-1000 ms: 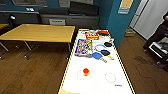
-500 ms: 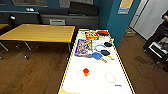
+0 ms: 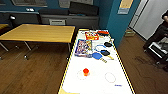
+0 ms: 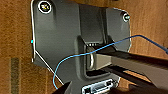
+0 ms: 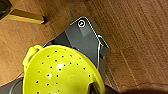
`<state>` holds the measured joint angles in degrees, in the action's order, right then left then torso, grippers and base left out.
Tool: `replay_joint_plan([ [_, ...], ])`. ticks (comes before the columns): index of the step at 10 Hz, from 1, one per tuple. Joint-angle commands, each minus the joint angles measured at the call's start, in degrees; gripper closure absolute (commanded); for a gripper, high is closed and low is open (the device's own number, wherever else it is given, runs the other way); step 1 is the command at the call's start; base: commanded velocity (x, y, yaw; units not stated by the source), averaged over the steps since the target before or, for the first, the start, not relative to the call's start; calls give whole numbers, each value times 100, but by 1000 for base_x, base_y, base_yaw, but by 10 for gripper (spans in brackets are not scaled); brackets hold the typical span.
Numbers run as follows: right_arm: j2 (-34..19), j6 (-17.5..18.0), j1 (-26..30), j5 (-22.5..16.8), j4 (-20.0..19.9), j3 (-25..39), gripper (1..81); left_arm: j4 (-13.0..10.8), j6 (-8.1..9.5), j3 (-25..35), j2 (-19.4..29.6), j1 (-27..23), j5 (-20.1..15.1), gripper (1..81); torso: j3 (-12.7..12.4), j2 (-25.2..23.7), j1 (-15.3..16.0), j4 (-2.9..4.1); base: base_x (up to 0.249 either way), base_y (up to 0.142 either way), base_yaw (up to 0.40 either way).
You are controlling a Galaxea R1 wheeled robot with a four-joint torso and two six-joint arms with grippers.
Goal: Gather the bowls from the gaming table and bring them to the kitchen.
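One small orange-red bowl (image 3: 86,72) sits on the glossy white top of the gaming table (image 3: 100,82), a long table with a yellow-and-black rim that runs away from the camera in the head view. The bowl stands toward the near end, closer to the table's left edge than its right, with faint ring markings around it. Farther along, near the middle, lie a blue ping-pong paddle (image 3: 97,55) and two black paddles (image 3: 106,53), just beside one another, the black ones nearer the right edge. A colourful flat box (image 3: 83,47) rests by the left edge, and beyond it a red-and-yellow box (image 3: 91,36) lies near the far end. To the left of the gaming table stands a wooden table (image 3: 40,33) on a dark wooden floor, close to the far left corner of the gaming table. A person (image 3: 162,32) in dark clothing shows at the right edge of the view, well apart from the table. In the right wrist view, a yellow-green perforated bowl (image 5: 58,72), shaped like a colander with a small handle, shows large against the robot's dark plate above the wooden floor; whether the right gripper pinches it cannot be told. The left wrist view shows the robot's dark plate and a thin blue cable (image 4: 75,56) over wooden floor; the left gripper's state cannot be told either.
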<state>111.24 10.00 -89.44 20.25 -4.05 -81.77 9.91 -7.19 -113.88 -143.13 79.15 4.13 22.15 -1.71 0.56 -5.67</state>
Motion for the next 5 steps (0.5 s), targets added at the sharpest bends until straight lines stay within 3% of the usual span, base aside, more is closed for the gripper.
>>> replay_joint_plan([
  [1,-39,-155,-228,146,106,-241,811,72,147,1304,1213,-115,-106,10,0,0,0,0,0,0,0],
  [5,490,-173,-360,137,185,-391,811,46,174,2696,2367,-545,-88,10,0,0,0,0,0,0,0],
])
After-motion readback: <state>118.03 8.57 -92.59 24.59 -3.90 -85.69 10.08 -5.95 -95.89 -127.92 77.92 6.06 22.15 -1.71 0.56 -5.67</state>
